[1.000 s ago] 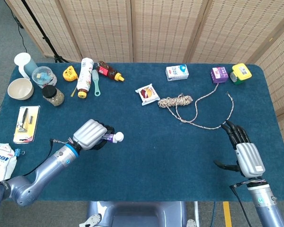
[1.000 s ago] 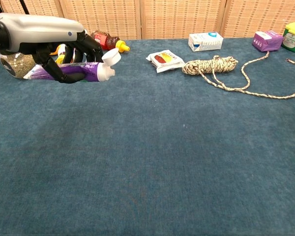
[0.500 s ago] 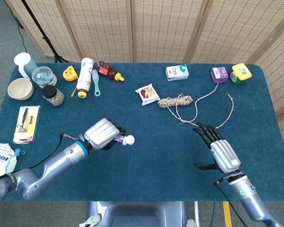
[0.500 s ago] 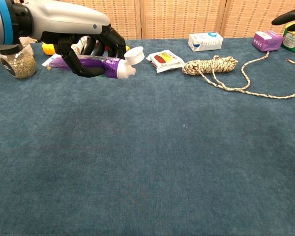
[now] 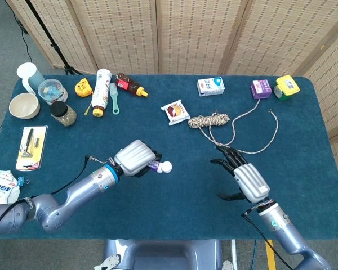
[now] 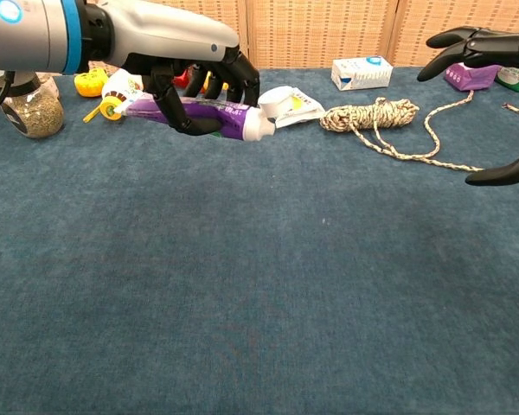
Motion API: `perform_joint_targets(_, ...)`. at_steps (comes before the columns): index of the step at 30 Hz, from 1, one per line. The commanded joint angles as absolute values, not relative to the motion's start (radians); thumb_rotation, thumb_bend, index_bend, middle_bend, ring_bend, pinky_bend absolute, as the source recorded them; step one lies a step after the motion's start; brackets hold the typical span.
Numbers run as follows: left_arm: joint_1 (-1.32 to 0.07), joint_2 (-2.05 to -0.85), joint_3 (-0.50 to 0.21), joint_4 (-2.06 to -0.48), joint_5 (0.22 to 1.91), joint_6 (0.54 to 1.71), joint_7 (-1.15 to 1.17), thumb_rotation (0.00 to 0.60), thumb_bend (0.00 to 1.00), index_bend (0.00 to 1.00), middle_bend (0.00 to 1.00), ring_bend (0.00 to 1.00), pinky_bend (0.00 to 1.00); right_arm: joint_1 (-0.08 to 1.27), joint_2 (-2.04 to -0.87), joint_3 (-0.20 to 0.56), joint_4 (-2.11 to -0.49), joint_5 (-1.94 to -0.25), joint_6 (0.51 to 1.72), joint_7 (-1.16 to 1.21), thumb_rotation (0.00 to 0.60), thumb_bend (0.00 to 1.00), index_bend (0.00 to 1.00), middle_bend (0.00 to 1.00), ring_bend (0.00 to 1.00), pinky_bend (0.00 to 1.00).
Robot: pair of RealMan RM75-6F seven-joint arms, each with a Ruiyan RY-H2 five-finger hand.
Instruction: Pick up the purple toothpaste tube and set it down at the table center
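The left hand point(image 5: 136, 158), gripping the purple toothpaste tube point(image 6: 203, 116) above the table point(image 5: 186, 191), is carrying it from nine o'clock toward centre, nearly there, while the empty, spread-fingered right hand point(image 5: 245, 179) is drifting inward.

Your left hand point(image 5: 136, 158) has a ribbed silver back shell and black fingers point(image 6: 242, 78); behind it sits a blue wrist ring, then a grey-blue metallic forearm with a thin black cable looping off at nine o'clock. Your right hand point(image 5: 245, 179) is similar: silver shell, black fingers point(image 6: 454, 39), white-ringed wrist, cable alongside.
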State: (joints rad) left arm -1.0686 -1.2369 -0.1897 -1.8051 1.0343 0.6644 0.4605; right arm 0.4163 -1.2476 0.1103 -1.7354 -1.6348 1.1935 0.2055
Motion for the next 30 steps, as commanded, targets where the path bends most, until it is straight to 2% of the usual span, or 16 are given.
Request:
perform_joint_targets(1,-1.1,-1.248,-0.194,-1.787,1.009,0.644,0.454,0.6,1.0,0.56,0.5,0.53,0.61,0.428,-1.26,0.109,-1.732,-1.639,1.191,0.2,0.6,0.06,0.21,0.0,0.0,0.0)
perform_joint_targets(16,-1.233,-1.282,-0.173,-1.743,0.907,0.581,0.436,0.6,1.0,0.56,0.5,0.53,0.61,0.478,-1.282,0.116,-1.735,-1.611,1.165,0.168,0.6,0.06,0.2,0.0,0.0,0.0)
perform_joint_targets(30,-1.3,-1.315,-0.146,-1.71,0.863,0.606,0.432,0.6,1.0,0.56,0.5,0.53,0.61,0.504,-1.289,0.105,-1.744,-1.594,1.146,0.16,0.6,0.06,0.2,0.0,0.0,0.0)
